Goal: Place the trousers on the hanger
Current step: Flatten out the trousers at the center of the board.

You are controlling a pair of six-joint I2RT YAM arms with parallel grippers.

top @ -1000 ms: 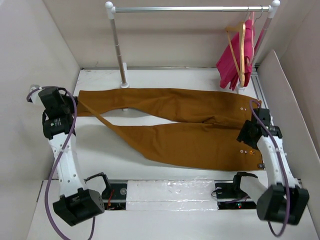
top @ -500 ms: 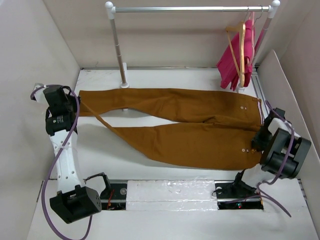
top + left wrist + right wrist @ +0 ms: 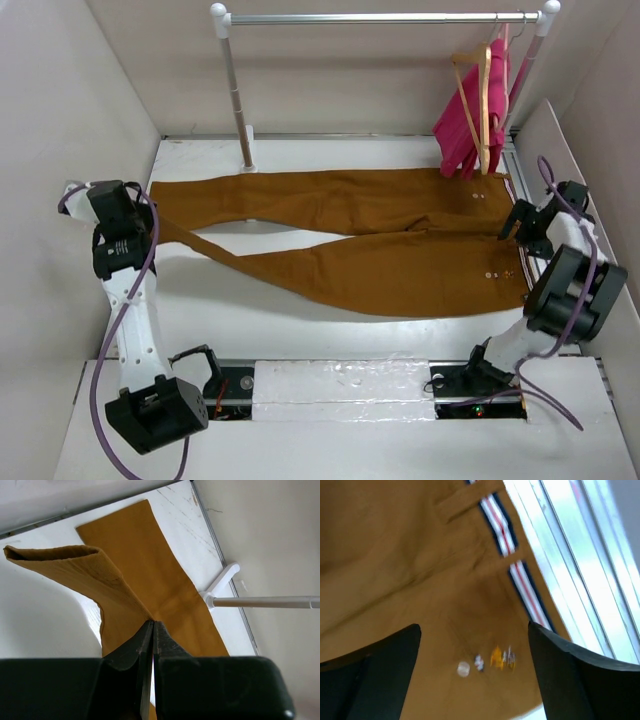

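Trousers (image 3: 370, 240) dragged toward the rail (image 3: 380, 18), still flat on table (image 3: 300, 335).
Left gripper (image 3: 152, 625) stayed clamped on one leg; right gripper (image 3: 472, 630) moved over the waistband (image 3: 520, 580), jaws apart, empty. Hanger (image 3: 484, 90) hung untouched on rail.

The trousers (image 3: 380, 275) lie spread across the desk (image 3: 300, 335), legs leftward, the left hand (image 3: 148, 212) at a cuff, the right hand (image 3: 516, 226) at the waistband. The hanger (image 3: 484, 100) hangs on the rail (image 3: 380, 18) beside a pink garment (image 3: 460, 135).
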